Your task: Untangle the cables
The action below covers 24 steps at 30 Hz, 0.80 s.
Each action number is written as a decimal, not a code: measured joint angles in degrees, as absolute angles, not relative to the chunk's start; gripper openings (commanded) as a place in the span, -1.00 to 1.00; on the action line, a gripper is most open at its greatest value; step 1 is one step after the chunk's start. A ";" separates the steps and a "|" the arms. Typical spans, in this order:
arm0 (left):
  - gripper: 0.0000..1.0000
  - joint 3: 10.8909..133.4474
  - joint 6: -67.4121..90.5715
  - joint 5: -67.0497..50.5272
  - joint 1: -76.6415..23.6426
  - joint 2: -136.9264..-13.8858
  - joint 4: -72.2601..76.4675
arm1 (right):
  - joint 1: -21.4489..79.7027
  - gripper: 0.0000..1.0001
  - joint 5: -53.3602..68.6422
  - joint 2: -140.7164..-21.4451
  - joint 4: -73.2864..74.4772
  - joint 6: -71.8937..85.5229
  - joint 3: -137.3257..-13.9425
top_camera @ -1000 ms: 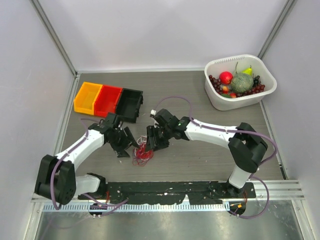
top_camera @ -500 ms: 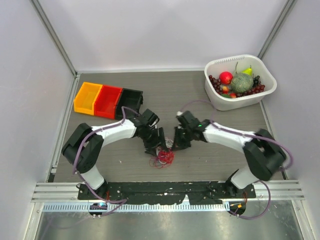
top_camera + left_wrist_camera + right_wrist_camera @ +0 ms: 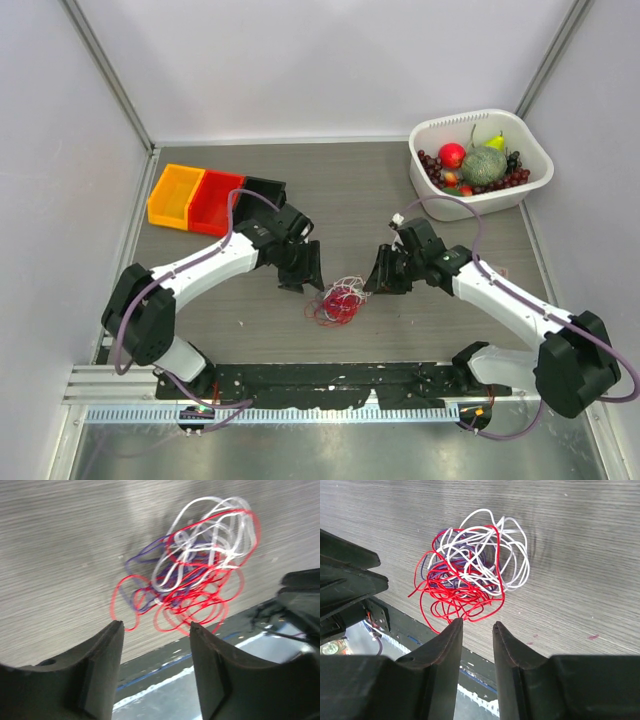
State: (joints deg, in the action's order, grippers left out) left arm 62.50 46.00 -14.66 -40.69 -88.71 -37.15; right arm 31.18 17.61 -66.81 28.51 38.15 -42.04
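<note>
The cables (image 3: 338, 302) are a small tangle of thin red, white and purple wires lying loose on the grey table. They also show in the left wrist view (image 3: 192, 582) and the right wrist view (image 3: 470, 575). My left gripper (image 3: 308, 272) is open and empty, just left of and behind the tangle, and its fingertips (image 3: 155, 626) hold nothing. My right gripper (image 3: 380, 280) is open and empty, just right of the tangle. In its wrist view the gripper (image 3: 477, 624) has a narrow gap between the jaws and hovers near the red loops. Neither gripper touches the wires.
Orange (image 3: 175, 195), red (image 3: 215, 202) and black (image 3: 258, 205) bins stand in a row at the back left. A white basket (image 3: 480, 200) with fruit and cherries stands at the back right. A black rail (image 3: 340, 380) runs along the near edge.
Both grippers have let go of the tangle and drawn apart, both moving to the right, the right one farther. The tangle has shifted right and now lies free between them.
</note>
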 measured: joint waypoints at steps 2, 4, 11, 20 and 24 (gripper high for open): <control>0.13 62.33 44.18 -12.53 -40.69 -87.68 -40.36 | 31.46 -0.26 18.48 -68.34 28.77 37.39 -43.05; 0.12 60.58 42.92 -11.51 -40.69 -87.05 -42.19 | 32.14 -0.26 19.49 -70.78 28.75 36.71 -44.71; -0.13 55.20 41.87 -8.51 -40.53 -87.20 -46.06 | 39.75 -0.26 19.40 -76.18 28.29 36.14 -47.75; 0.04 59.13 44.12 -10.74 -40.53 -95.35 -42.83 | 44.60 -0.26 17.54 -76.77 27.55 37.60 -47.97; -0.19 59.29 45.23 -11.62 -40.75 -96.82 -42.33 | 44.56 -0.26 16.27 -76.77 27.46 37.98 -47.97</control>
